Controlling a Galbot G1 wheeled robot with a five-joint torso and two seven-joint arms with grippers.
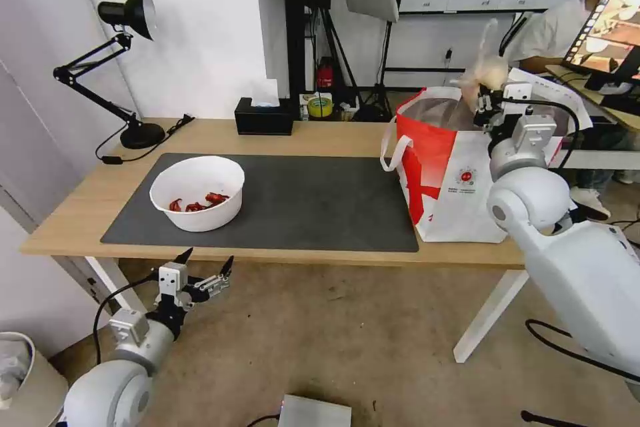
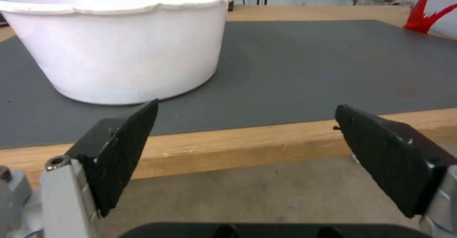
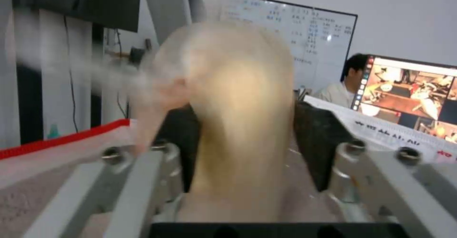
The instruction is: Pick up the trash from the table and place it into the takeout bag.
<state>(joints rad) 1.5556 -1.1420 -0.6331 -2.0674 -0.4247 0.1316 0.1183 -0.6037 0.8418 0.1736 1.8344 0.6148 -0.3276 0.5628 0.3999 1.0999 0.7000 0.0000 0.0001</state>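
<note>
Down low by the front edge of the desk (image 1: 320,137), the left gripper (image 1: 205,268) hangs just off the wood with its jaws spread wide and nothing between them. From its wrist camera you look straight past the two black pads (image 2: 125,148) at the white bowl (image 2: 119,41), which sits close by on the dark grey mat (image 2: 309,63).

That bowl (image 1: 197,192) is on the left part of the mat (image 1: 313,203), with a few red scraps (image 1: 199,203) in the bottom.

Over on the right end of the desk stands the takeout bag (image 1: 453,180), white and red, a small round red logo on its side, mouth open and the lining showing. One white loop handle (image 1: 392,147) droops over the near corner.

The right gripper (image 1: 485,105) is up above the bag's opening, jaws opening to let go of the tan ball wrapped in clear plastic (image 1: 487,72). In the right wrist shot the ball (image 3: 238,113) is coming loose between the pads and pretty blurry, with the bag's red rim (image 3: 66,134) beside it.

Along the back of the desk there's a black tissue box (image 1: 264,117), and a black desk lamp (image 1: 120,67) at the left end.
</note>
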